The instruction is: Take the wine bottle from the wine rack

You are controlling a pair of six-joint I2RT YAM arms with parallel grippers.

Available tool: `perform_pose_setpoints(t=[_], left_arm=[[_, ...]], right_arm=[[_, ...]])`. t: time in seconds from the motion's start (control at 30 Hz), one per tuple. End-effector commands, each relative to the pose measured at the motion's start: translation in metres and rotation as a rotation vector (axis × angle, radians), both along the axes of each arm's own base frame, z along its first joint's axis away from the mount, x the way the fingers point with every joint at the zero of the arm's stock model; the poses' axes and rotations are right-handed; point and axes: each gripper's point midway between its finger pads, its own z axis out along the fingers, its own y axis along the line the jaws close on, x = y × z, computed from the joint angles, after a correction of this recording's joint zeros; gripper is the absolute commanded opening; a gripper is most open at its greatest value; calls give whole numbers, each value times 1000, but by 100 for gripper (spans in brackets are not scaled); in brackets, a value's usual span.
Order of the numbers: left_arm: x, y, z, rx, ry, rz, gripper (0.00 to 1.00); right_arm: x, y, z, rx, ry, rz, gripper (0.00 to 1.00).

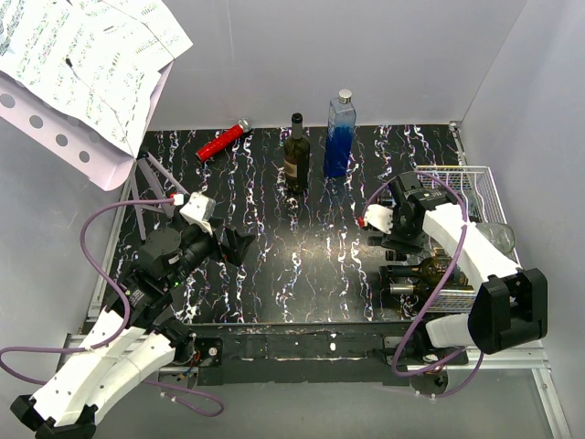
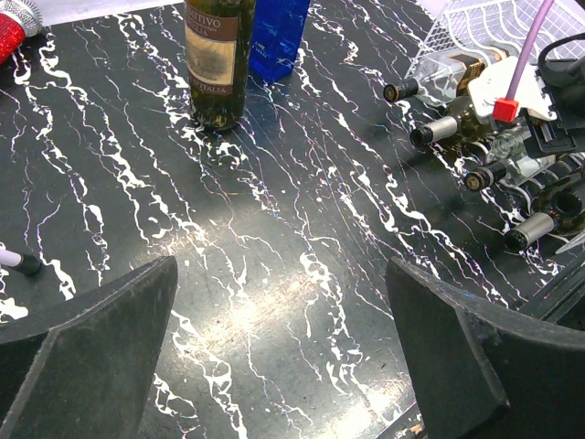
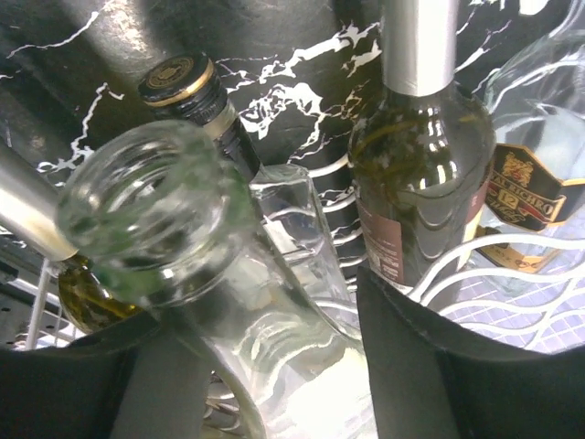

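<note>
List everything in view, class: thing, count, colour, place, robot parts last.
wine rack: one, white, table's right side.
rack bottles: at least four, clear and dark, lying in it.
dark bottle: one, standing, back centre.
blue bottle: one, beside it.
red cylinder: one, back left.
music stand: one, lilac, far left, holding white sheets.
table: one, black marbled.
left gripper: black jaws open above bare table.
right gripper: black jaws either side of a clear bottle at the rack.

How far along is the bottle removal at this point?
Done: possibly one, a dark wine bottle stands upright on the tabletop. In hand: the right gripper straddles the neck of a clear bottle in the wine rack; grip not confirmed. Remaining: lifting it out; other bottles lie there too. The left gripper hangs open, empty.
</note>
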Motion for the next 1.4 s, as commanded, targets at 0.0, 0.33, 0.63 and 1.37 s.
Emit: perform_pose_setpoints(t=[0.0, 0.33, 0.63, 1.37], left_arm=[[1, 0, 4, 2, -22, 3, 98], [1, 2, 4, 3, -24, 9, 98], [1, 2, 5, 0, -28, 10, 98], [0, 4, 7, -5, -34, 17, 98]], right_arm=[[7, 4, 4, 19, -23, 57, 60], [9, 8, 36, 58, -94, 55, 2], [13, 16, 79, 119, -170, 52, 1], [30, 42, 174, 306, -406, 22, 1]])
